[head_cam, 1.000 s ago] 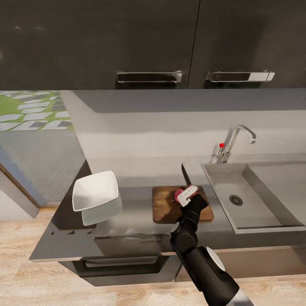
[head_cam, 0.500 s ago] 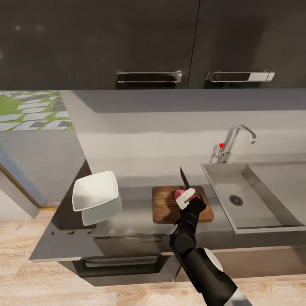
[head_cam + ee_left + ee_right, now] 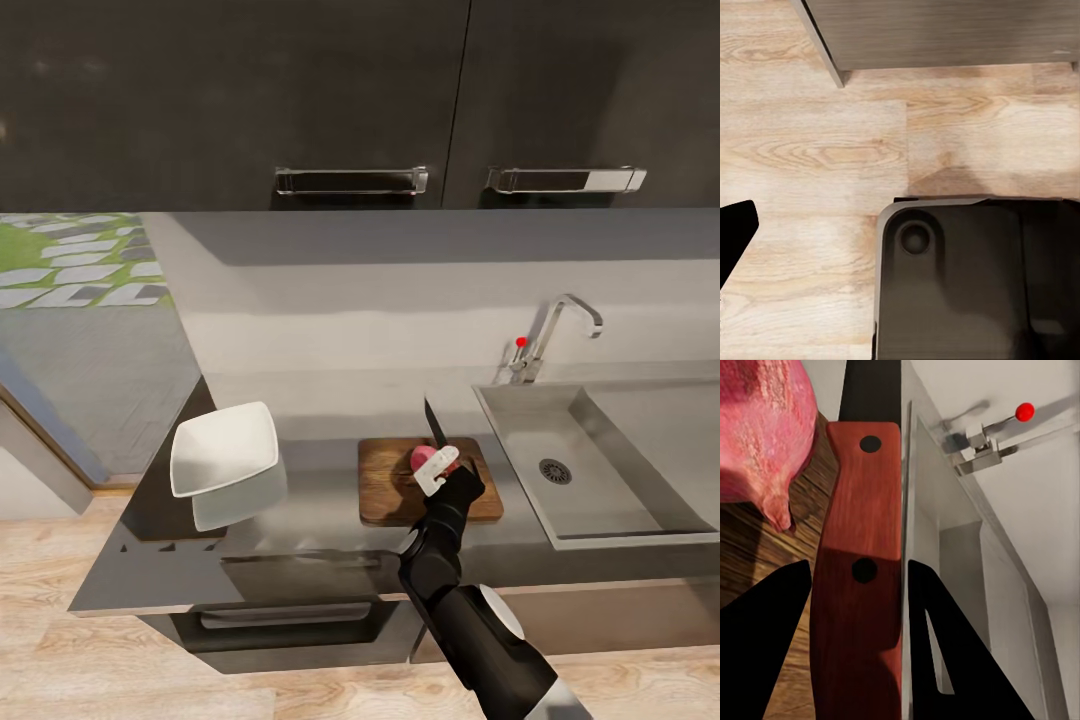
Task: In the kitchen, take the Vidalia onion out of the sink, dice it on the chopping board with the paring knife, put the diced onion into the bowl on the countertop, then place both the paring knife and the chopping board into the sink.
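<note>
Right wrist view: right gripper [image 3: 855, 607] clamps reddish-brown riveted handle of paring knife [image 3: 859, 585], dark fingers [image 3: 765, 637] either side. Pinkish-red pointed Vidalia onion [image 3: 761, 431] just beside handle, on brown wooden chopping board [image 3: 750, 555]. Head view: gripper [image 3: 440, 470] sits slightly lower and nearer than a second ago; dark blade points away; onion [image 3: 421, 457] half hidden behind gripper. Left gripper state: cannot tell.

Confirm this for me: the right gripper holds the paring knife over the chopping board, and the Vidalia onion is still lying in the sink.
Not quite. The right gripper does hold the paring knife over the chopping board, but the Vidalia onion is on the board beside the blade, not in the sink. The head view shows this, and the right wrist view shows the onion against the wood.
</note>
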Robot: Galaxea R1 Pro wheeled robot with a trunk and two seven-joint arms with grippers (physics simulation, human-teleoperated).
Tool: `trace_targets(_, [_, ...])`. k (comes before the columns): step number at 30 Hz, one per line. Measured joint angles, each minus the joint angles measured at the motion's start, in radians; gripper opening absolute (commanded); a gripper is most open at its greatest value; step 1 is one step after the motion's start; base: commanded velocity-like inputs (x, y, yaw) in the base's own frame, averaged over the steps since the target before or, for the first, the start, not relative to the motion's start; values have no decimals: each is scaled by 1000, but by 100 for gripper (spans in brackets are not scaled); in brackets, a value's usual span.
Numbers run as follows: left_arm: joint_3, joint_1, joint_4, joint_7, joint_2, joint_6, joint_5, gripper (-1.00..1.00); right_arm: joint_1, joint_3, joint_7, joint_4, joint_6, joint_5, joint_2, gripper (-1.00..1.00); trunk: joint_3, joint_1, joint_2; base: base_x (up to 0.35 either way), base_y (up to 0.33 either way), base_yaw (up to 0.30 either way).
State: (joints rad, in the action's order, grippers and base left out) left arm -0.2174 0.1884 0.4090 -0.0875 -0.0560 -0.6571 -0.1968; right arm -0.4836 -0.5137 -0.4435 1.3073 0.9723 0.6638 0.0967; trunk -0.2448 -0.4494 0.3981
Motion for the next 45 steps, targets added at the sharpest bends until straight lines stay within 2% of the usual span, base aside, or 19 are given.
trace_targets(9, [-1, -2, -8, 0, 0, 0, 0, 100, 0, 0, 0, 0, 1, 0, 0, -100, -7, 0, 0, 0, 0, 0])
trace_targets(10, [-1, -2, -8, 0, 0, 0, 0, 100, 0, 0, -1, -1, 7, 25, 0, -100, -8, 0, 0, 0, 0, 0])
trace_targets(45, [-1, -2, -8, 0, 0, 0, 0, 100, 0, 0, -1, -1, 7, 24, -2, -100, -8, 0, 0, 0, 0, 0])
